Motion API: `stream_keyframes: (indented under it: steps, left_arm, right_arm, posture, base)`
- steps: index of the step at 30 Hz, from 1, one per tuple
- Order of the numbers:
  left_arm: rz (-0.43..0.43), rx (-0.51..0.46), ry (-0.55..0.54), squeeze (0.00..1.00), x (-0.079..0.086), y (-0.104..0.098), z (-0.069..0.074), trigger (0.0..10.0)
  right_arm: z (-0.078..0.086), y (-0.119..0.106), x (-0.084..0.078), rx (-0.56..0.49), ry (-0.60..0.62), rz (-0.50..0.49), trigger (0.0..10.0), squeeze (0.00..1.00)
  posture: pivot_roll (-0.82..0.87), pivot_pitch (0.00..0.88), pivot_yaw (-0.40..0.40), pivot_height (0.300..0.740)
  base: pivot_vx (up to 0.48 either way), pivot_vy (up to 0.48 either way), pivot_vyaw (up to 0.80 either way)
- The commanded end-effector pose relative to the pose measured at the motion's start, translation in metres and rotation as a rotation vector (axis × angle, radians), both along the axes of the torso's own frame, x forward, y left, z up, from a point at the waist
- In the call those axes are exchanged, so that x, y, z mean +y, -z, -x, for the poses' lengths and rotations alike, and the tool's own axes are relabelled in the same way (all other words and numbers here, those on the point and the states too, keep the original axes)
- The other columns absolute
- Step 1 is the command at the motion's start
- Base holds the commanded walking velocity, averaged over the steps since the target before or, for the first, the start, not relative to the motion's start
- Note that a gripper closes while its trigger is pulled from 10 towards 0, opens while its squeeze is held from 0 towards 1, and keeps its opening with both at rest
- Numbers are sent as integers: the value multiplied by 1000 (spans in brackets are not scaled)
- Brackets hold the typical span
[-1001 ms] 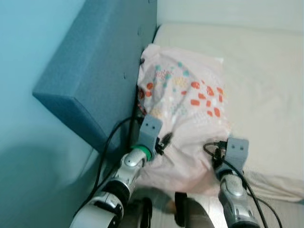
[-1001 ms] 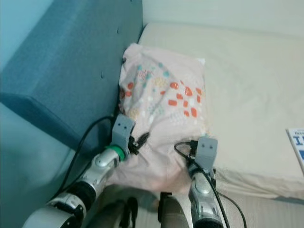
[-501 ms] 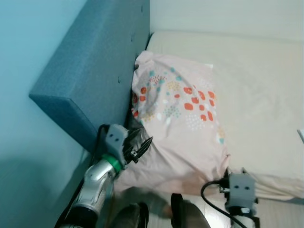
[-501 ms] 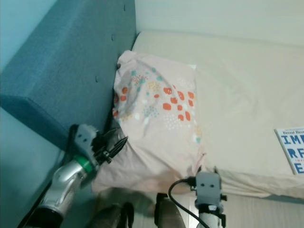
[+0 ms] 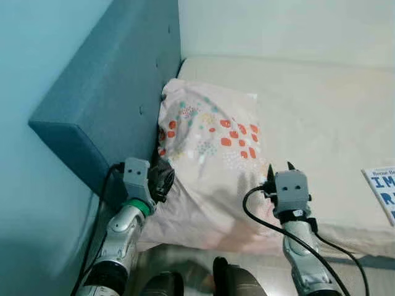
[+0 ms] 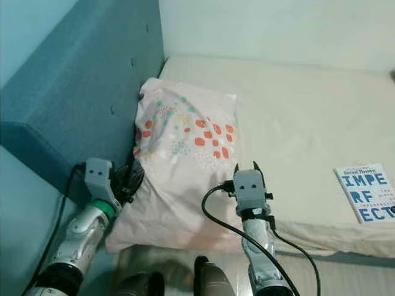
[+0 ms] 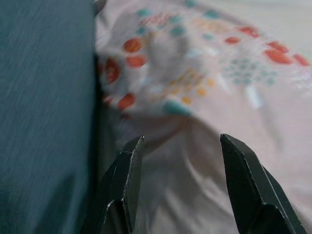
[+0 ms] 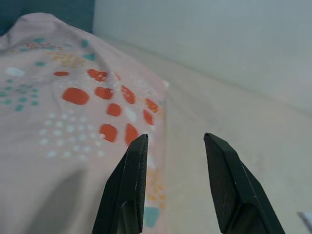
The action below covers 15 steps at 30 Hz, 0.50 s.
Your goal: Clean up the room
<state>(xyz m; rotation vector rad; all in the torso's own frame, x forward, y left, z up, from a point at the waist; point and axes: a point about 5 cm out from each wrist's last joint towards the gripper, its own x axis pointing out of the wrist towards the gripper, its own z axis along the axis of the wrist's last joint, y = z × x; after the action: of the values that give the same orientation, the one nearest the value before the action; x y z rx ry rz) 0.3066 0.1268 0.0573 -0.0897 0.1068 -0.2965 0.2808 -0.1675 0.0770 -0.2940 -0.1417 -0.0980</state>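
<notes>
Soft pink dotted fabric pillow (image 5: 213,160) is light, floppy: you pinch corner. Both tools, left (image 7: 178,183) and right (image 8: 173,183), apart, empty.

A blue padded headboard (image 5: 117,92) with button tufts stands at the head of a bed, its thick end facing the camera and a pale teal wall (image 5: 31,68) beside it. A cream-sheeted mattress (image 5: 321,123) butts against the headboard and runs along a plain white wall (image 5: 278,24) at its far side. Near the mattress's front edge, well away from the headboard, a white book (image 6: 365,192) lies flat, its cover printed in large blue capitals, partly cut off by the frame.
</notes>
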Motion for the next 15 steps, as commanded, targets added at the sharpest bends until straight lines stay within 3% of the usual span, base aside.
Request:
stream_keyframes:
  steps: [1,3,15]
  left_arm:
    - [-32,49,11,0,-7,9,2,10000]
    - [-55,43,34,0,-13,8,0,10000]
    - [-103,30,135,0,-29,7,2,10000]
  right_arm:
    - [5,14,4,74,-5,-11,10000,0]
    - [6,17,4,88,12,-60,10000,0]
    - [18,36,-2,187,71,-145,10000,0]
  posture:
    - [-16,107,82,740]
    - [-17,111,88,740]
    - [-20,125,124,740]
  base:
    - [0,0,0]
    - [0,0,0]
    - [0,0,-800]
